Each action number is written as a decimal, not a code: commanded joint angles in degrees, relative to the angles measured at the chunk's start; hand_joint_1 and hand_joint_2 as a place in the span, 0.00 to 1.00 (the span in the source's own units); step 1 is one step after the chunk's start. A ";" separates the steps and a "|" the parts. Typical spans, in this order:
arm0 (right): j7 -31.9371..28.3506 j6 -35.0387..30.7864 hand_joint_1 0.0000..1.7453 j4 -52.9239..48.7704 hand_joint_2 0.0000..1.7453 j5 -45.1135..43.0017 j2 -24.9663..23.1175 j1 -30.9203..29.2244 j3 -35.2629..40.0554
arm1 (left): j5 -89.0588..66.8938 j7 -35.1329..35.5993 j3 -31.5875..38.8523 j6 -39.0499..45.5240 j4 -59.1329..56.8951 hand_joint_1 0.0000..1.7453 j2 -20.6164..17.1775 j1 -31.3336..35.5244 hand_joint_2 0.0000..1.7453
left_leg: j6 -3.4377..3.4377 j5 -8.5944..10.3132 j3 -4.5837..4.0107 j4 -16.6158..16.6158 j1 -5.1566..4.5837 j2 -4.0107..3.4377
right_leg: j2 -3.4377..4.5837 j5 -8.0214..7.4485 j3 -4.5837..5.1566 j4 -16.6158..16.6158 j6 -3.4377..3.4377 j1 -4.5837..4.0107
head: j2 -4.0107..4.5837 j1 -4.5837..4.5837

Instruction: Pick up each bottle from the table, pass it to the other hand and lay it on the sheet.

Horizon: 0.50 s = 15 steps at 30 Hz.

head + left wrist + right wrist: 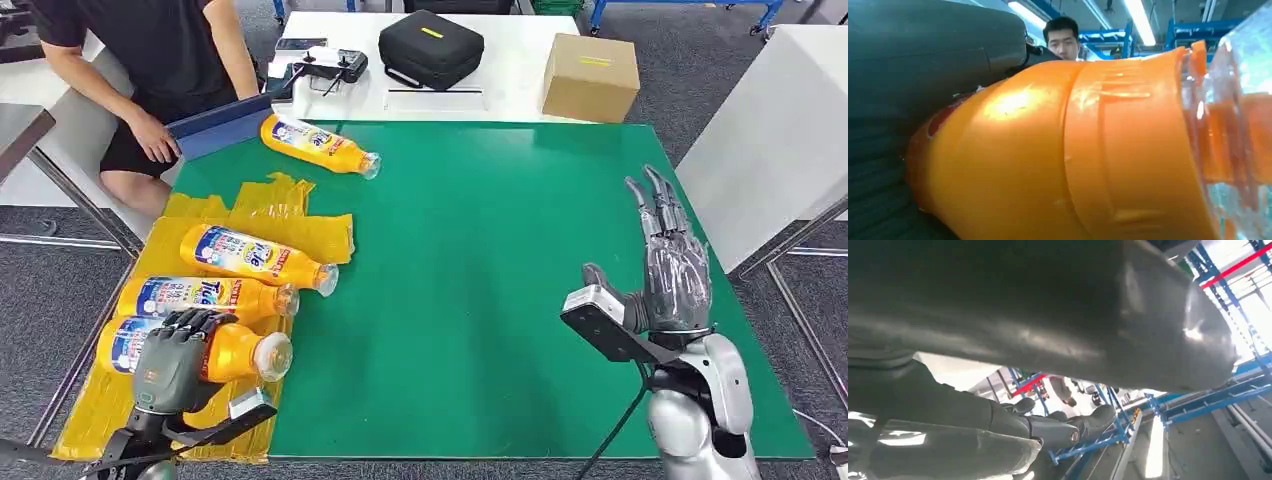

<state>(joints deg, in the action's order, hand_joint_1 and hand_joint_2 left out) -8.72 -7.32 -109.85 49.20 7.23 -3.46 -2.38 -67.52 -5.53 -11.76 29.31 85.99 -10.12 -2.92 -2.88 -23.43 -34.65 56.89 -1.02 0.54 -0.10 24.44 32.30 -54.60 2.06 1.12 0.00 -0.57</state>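
Three orange bottles lie side by side on the yellow sheet [300,232] at the table's left edge. My left hand [178,358] grips the nearest one [243,354] around its middle; in the left wrist view its orange body [1058,155] and clear cap [1243,140] sit right in front of the camera. The other two bottles [205,297] [258,257] lie just beyond it. A fourth bottle [318,144] rests on the green mat near the far left corner. Over the mat's right side my right hand [672,262] is raised with fingers [1063,427] spread, holding nothing.
A person sits at the far left, one hand [155,140] on a blue board [225,122] by the table corner. On the white table behind stand a black case [430,48], a cardboard box [590,76] and a controller [325,66]. The green mat [500,250] is bare in the middle.
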 commanded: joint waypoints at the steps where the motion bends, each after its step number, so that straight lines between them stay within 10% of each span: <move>1: -2.32 -1.46 0.00 6.48 0.00 -4.48 3.23 -0.64 0.68 | 3.80 0.06 0.92 0.23 -7.10 0.06 -3.52 1.56 0.00 | 0.18 -0.04 0.21 -0.06 0.06 -0.04 | 0.02 0.02 -0.22 0.10 -0.11 -0.05 | 0.00 0.00; 15: -4.15 -2.40 0.00 11.12 0.00 -10.27 9.05 -2.35 2.33 | 6.22 -0.52 0.96 2.07 -5.32 0.00 -5.38 -1.29 0.00 | 0.26 -0.13 0.32 -0.04 0.07 -0.15 | 0.13 0.05 -0.31 0.10 -0.15 -0.07 | 0.00 0.02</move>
<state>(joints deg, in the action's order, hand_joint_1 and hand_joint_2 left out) -11.10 -8.76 -106.53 43.76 11.00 -3.12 -2.23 -63.21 -5.66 -10.91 29.81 82.44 -13.20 -2.98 -2.88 -23.43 -34.65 56.89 -1.02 0.55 -0.10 24.44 32.29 -54.60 2.07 1.12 0.00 -0.55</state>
